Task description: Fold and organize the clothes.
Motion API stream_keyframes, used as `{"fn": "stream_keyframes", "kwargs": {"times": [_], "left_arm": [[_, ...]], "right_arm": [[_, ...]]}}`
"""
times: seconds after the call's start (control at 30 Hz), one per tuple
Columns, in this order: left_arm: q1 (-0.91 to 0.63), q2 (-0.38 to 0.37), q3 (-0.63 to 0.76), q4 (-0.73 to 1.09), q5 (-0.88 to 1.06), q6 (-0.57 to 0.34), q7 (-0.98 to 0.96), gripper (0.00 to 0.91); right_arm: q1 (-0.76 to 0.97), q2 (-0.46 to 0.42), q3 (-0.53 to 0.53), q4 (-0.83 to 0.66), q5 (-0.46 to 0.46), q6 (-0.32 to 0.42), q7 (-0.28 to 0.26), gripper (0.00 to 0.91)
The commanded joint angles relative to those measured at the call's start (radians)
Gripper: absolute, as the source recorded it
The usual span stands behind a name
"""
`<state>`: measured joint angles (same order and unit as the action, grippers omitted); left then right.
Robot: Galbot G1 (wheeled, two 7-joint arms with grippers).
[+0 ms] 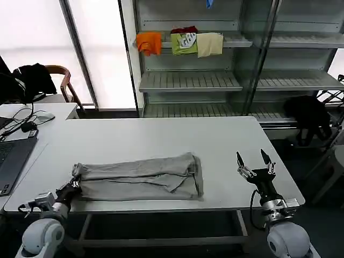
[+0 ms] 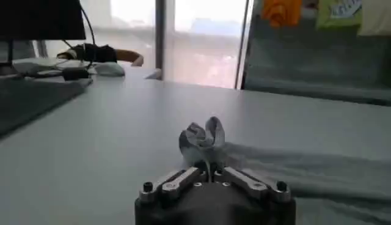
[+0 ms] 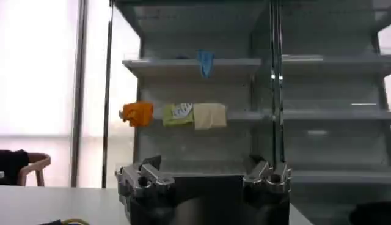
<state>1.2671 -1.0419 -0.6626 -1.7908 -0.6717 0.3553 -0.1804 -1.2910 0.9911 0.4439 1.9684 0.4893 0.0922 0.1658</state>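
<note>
Head view: the grey shirt (image 1: 140, 177) on the surface (image 1: 161, 137) is gripped at its end by the left hand (image 1: 72, 186), while the right hand (image 1: 252, 161) is held open nearby.

1 grey shirt (image 1: 141, 178), 2 grippers, several shelf garments (image 1: 180, 43), 1 laptop (image 1: 12, 159)

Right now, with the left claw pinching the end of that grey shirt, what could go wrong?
1. The left claw holds only a small bunch of fabric at the end of the grey shirt; it could slip out on a pull.
2. The shirt lies close to the near edge of the table, so dragging it could send it over.
3. The right claw is open and off the cloth, so the far end is unheld and may bunch.
</note>
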Motion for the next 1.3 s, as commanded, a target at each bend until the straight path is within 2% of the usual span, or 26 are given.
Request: {"fn": "stream_keyframes", "kwargs": {"times": [0.03,0.17,0.33,0.5,0.6,0.7,0.8,1.0,1.3], "left_arm": [[-0.019,0.139,-0.165,0.004,-0.089,0.008,-0.005,0.0],[-0.016,0.204,-0.239,0.089,-0.097,0.002,0.012,0.0],[-0.035,0.244,-0.3,0.137,-0.097,0.003,0.026,0.0],[-0.059,0.243,-0.327,0.09,-0.084,0.01,0.027,0.0],[-0.012,0.213,-0.316,-0.034,-0.082,0.01,0.044,0.0],[0.041,0.17,-0.259,-0.141,-0.071,0.009,0.053,0.0],[0.05,0.123,-0.129,-0.222,-0.038,0.002,0.06,0.01],[-0.03,0.064,0.066,-0.249,0.041,-0.005,0.053,0.01],[-0.042,0.013,0.205,-0.267,0.154,-0.006,0.039,0.01]], "right_arm": [[0.005,0.004,-0.004,0.002,0.0,-0.002,0.001,0.907],[0.008,0.005,-0.007,0.001,0.001,-0.002,0.001,0.907],[0.01,0.006,-0.009,-0.001,0.002,0.0,0.001,0.907],[0.012,0.008,-0.012,0.004,0.001,0.0,0.001,0.907],[0.01,0.008,-0.008,0.005,0.001,0.0,0.001,0.907],[0.005,0.006,-0.006,0.003,0.001,0.002,0.001,0.907],[0.003,0.01,-0.005,0.007,0.0,0.002,0.001,0.907],[-0.004,0.015,-0.003,0.009,-0.002,0.002,0.002,0.907],[0.001,0.021,-0.011,0.005,-0.006,0.002,0.002,0.907]]}}
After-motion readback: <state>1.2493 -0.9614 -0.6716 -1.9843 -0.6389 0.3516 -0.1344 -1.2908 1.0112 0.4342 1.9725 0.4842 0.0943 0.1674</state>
